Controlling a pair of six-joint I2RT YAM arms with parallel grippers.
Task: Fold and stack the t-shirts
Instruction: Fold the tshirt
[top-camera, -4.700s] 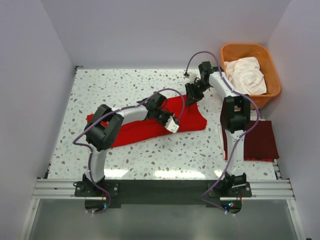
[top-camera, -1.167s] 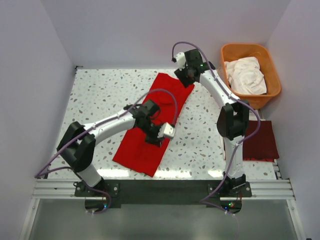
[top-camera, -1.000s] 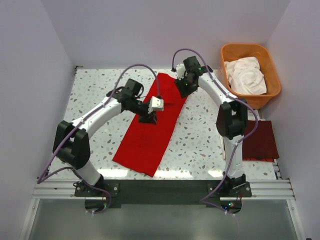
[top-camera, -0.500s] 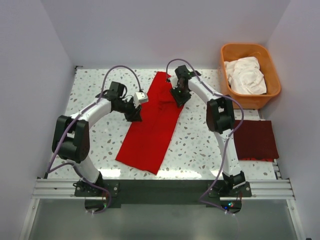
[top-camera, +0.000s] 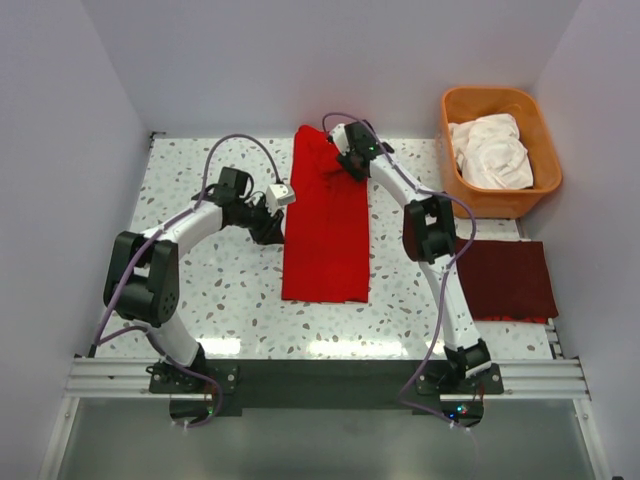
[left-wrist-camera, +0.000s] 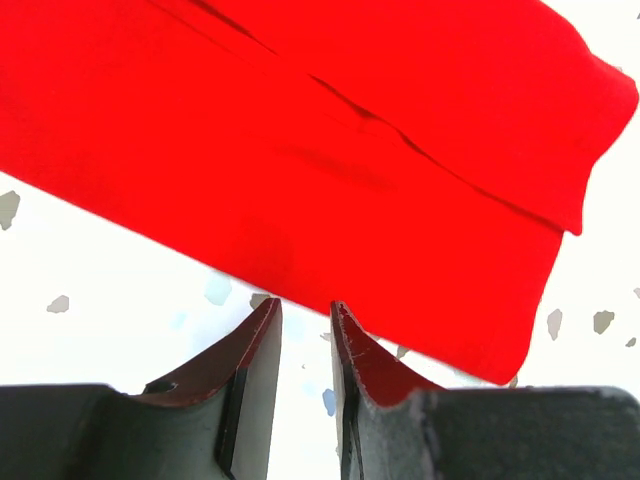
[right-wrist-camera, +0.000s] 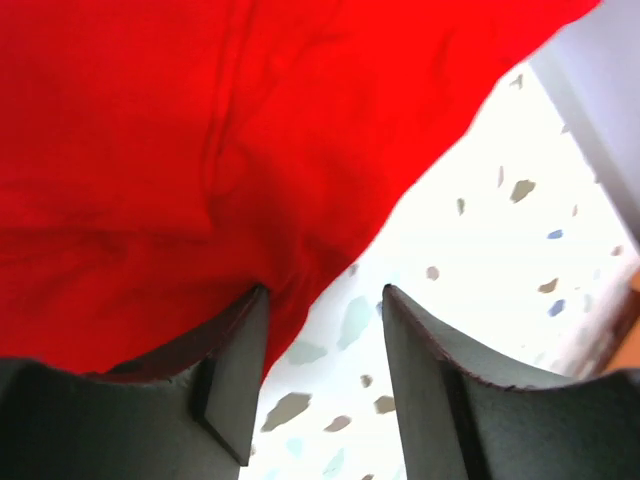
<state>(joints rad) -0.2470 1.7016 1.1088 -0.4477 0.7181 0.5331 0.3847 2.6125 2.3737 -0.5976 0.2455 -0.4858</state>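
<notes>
Seeing the bright red t-shirt lying as a long folded strip, running straight up the middle of the bench and no longer slanting as half a second ago. Finding the left gripper sitting at the strip's left edge, jaws standing narrowly apart with bench showing between them, gripping nothing. Finding the right gripper hovering by the strip's far end, jaws gaping wide, one finger overlapping cloth. Noting the dark maroon t-shirt lying folded, well apart at right
</notes>
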